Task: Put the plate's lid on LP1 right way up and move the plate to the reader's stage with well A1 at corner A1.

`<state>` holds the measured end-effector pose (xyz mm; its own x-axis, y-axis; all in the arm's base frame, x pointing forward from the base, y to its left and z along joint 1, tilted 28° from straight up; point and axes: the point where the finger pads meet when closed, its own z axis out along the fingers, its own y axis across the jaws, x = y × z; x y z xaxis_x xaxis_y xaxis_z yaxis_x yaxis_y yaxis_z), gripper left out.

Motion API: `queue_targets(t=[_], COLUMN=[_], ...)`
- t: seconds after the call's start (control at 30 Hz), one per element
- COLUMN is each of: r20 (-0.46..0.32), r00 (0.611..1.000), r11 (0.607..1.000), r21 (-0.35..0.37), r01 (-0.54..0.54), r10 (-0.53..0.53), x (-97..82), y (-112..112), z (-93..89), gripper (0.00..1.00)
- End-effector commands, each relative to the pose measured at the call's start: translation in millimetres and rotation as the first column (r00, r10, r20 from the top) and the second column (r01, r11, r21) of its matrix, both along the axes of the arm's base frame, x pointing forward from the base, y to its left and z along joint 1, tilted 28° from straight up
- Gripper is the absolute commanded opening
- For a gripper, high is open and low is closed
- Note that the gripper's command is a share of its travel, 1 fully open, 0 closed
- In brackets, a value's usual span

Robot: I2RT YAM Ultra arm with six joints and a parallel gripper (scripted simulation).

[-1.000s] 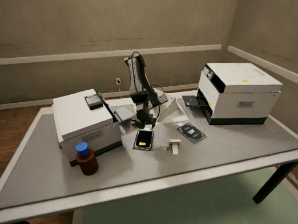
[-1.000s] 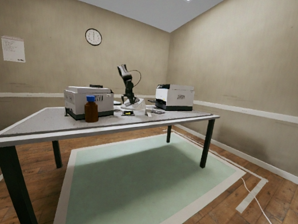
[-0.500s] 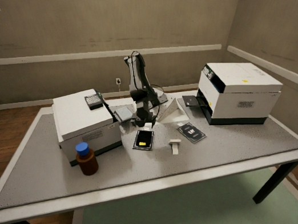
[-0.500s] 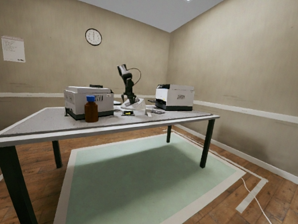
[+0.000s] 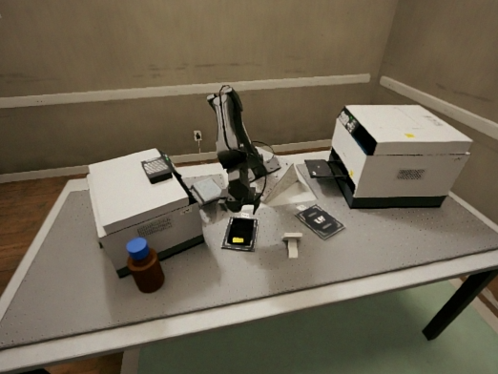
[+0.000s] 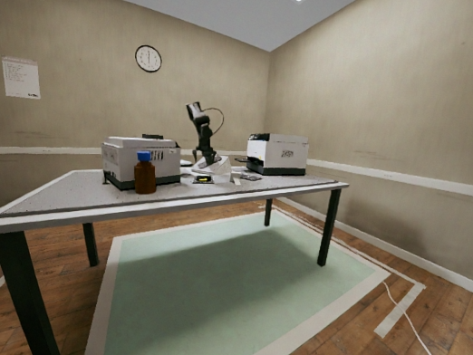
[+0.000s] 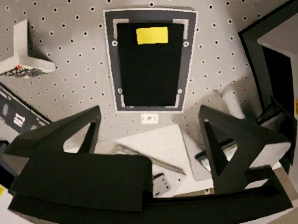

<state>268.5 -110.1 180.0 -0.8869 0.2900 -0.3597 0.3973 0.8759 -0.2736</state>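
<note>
Fingers [image 5: 238,208] [image 6: 205,163], released, are hovering inward from the tabletop's [image 5: 200,296] [image 6: 68,195] [image 7: 220,65] front edge, as the black lid [image 5: 242,228] [image 6: 204,179] [image 7: 150,72] is apparently resting within LP1 [image 5: 226,240] [image 6: 196,182] [image 7: 112,65], leaving the plate uncovered for loading.

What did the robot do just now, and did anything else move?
The gripper turned a little, with one finger now out towards the dispenser. It's open and empty. The bottle and both machines stayed put.
</note>
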Motion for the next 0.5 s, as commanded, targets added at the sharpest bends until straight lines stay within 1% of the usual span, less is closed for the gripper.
queue_targets(t=[0.0,0.3,0.33,0.37,0.47], r20=[0.067,0.067,0.055,0.031,0.006], r00=[0.998,0.998,0.998,0.999,0.994], r11=[1.0,1.0,1.0,1.0,0.995], r21=[-0.021,-0.021,-0.026,-0.001,0.003], r01=[-0.002,-0.002,-0.015,-0.029,-0.105], r10=[0.004,0.004,0.016,0.029,0.105], x=[5.8,5.8,-0.4,-2.2,-11.8], y=[1.8,1.8,-4.2,-0.2,-6.8], z=[22.4,22.4,21.8,16.8,20.2], gripper=[1.0,1.0,1.0,1.0,1.0])
